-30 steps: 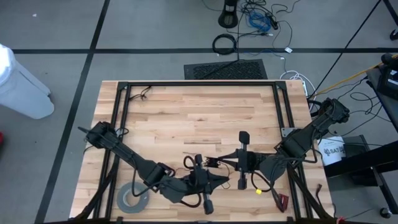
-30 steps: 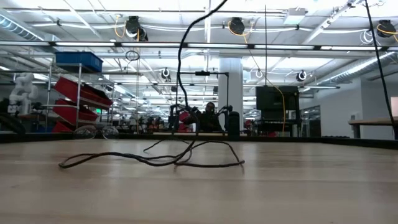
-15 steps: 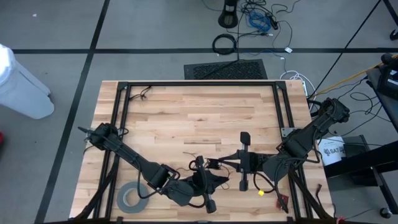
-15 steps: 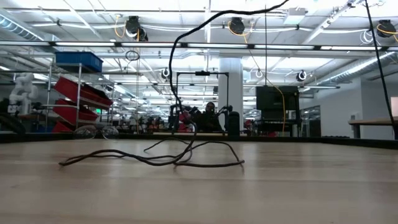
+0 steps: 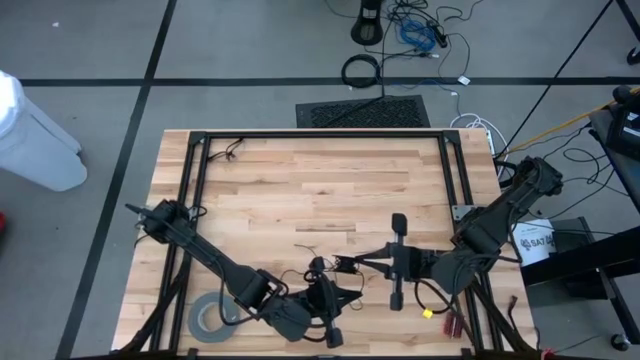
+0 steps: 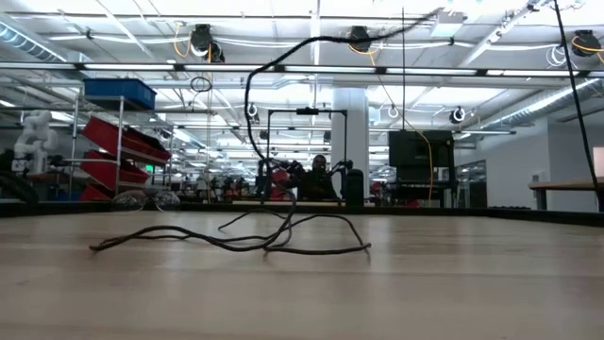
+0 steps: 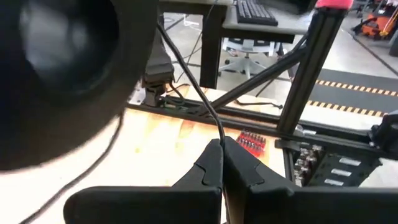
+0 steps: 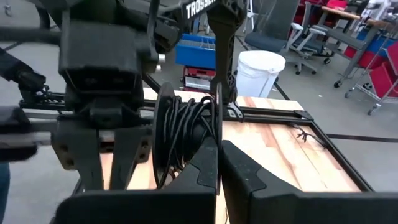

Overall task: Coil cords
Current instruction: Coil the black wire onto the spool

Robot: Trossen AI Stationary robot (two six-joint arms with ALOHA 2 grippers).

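Far left of the high view: a grey tape roll (image 5: pixel 213 318) lies flat at the lower left of the table (image 5: pixel 300 180), apart from the work and untouched.

Left of centre, lower edge of the high view: the left gripper (image 5: pixel 345 293) has its fingers closed; in the left wrist view the thin dark cord (image 7: pixel 193 81) runs straight down into the closed tips (image 7: pixel 222 163), so it is pinched there; a large dark blurred shape fills the upper left of that view and cannot be identified.

Centre, low view: the slack of the cord (image 6: pixel 236 241) lies loose on the table in the left half of the frame, with one strand rising in an arc toward the upper right; that portion is not yet wound.

Right of centre, lower high view: the right gripper (image 5: pixel 352 264) is closed, just beside the left one; the right wrist view shows the small black disc (image 8: pixel 166 137) on edge directly ahead of its closed fingers (image 8: pixel 217 168), with several turns of cord already on it; whether the fingers clamp the disc or only the cord cannot be told.

Judgement: winding is partly done; to do it well, keep the disc steady in the right gripper, feed the cord under light, even tension from the left, lay each turn beside the last, and avoid dragging the slack into a knot.
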